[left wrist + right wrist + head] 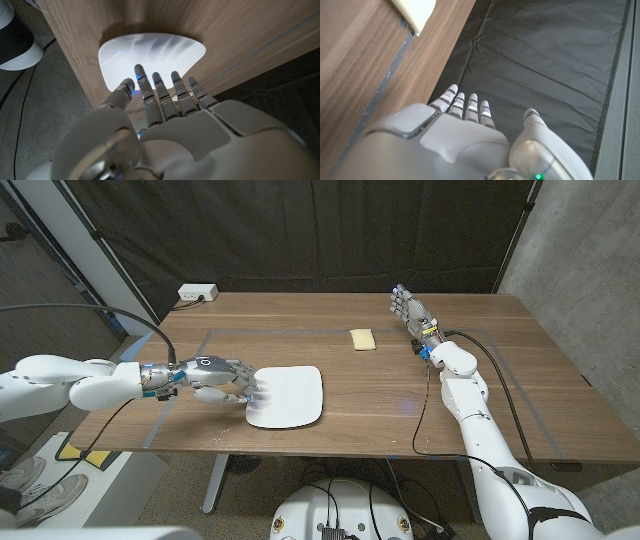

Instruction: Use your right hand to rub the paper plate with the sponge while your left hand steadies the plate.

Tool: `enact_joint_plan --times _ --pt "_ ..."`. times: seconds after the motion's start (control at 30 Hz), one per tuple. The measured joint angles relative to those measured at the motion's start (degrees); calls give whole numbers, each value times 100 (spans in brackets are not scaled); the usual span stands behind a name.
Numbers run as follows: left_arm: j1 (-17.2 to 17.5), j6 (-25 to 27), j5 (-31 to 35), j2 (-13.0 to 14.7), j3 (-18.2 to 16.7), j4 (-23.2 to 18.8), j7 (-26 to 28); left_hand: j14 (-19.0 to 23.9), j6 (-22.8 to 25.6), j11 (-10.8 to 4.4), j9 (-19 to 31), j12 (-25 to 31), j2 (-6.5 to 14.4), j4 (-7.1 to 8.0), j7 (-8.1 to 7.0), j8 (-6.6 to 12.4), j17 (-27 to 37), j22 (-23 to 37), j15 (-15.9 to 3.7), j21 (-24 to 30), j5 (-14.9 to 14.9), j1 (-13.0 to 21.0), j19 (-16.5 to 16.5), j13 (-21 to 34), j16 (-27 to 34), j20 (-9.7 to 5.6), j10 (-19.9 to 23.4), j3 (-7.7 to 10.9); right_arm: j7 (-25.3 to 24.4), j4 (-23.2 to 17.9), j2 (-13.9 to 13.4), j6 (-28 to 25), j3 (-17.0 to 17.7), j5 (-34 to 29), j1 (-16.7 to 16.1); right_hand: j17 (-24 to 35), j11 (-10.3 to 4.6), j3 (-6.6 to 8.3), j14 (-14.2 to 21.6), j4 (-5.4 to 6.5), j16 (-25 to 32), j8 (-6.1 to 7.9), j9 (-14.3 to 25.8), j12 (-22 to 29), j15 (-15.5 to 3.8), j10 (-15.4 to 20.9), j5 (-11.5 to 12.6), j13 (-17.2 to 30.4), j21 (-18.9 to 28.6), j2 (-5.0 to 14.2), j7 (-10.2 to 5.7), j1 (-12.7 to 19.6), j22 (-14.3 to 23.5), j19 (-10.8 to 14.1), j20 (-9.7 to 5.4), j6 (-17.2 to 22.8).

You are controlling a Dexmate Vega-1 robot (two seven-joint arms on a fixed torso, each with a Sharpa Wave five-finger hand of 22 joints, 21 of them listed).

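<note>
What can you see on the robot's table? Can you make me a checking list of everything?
Surface: brown wooden table, grey tape lines on it.
Job's things: white squarish paper plate near the front edge; pale yellow rectangular sponge lying apart, farther back.
Clutter: white power box at the back left corner.
Hands: left hand with fingertips at the plate's edge; right hand open, beside the sponge, holding nothing.
Cables: black cable along the right arm, another looping to the left arm.
Surroundings: black curtain behind, grey wall on the right.
</note>
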Motion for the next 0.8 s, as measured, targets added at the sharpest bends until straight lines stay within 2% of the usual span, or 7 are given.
enact_joint_plan --times 0.1,0.27,0.43,0.5,0.53,0.77,0.8 --pt "0 59 113 0 0 0 68 63 11 7 0 43 -34 10 13 -35 2 0 -6 48 0 -34 114 0 0 -5 62 23 0 45 -4 0 4 0 35 0 7 0 0 0 0 0 0 0 0 7 0 0 0 0 0 0 0 0 0 0" --pt "0 176 235 0 0 0 60 155 -343 -94 0 -182 -155 40 -80 -314 -21 0 -14 174 -22 -156 416 -16 -63 -50 -175 84 0 91 -12 0 8 0 72 0 7 0 0 0 0 0 0 0 0 7 0 0 -22 0 0 0 0 0 0 0" --pt "0 396 303 0 0 0 -197 -304 -721 -157 0 -415 -300 115 -124 -627 -110 -1 -1 174 -22 -305 424 -43 -345 -60 -480 59 0 131 -17 0 15 0 102 -1 7 0 0 0 0 0 0 0 0 7 0 0 -22 0 0 0 0 0 0 0" --pt "0 456 322 0 0 0 -291 -497 -909 -211 0 -505 -265 188 -168 -774 -153 -1 6 174 -22 -470 416 -64 -443 -59 -639 49 0 146 -18 0 16 0 111 0 7 0 0 0 0 0 0 0 0 7 0 0 -22 0 0 0 0 0 0 0" --pt "183 527 337 354 -120 -461 -396 -601 -1011 -232 0 -552 -278 209 -203 -858 -169 -1 7 174 -22 -493 332 -70 -488 -82 -739 49 0 159 -18 0 17 0 119 -1 7 0 0 0 0 0 0 0 0 7 0 0 -22 0 0 0 0 0 0 0" --pt "183 637 361 378 -111 -617 -599 -1352 -1757 -363 17 -621 -225 444 -436 -1349 -253 -40 22 -47 -10 -772 -227 -96 -584 -177 -1360 51 174 185 -19 47 21 -4 136 -1 7 0 0 0 0 0 0 0 0 7 0 0 -22 0 0 0 -1 0 0 0" --pt "181 762 395 378 -107 -630 -864 -1440 -1826 -375 17 -621 -218 483 -448 -1388 -253 -43 25 -81 5 -824 -295 -96 -584 -168 -1405 48 174 211 -18 47 23 -4 153 -1 7 0 0 0 0 0 0 -24 0 7 0 0 -22 0 0 0 -1 0 0 0"
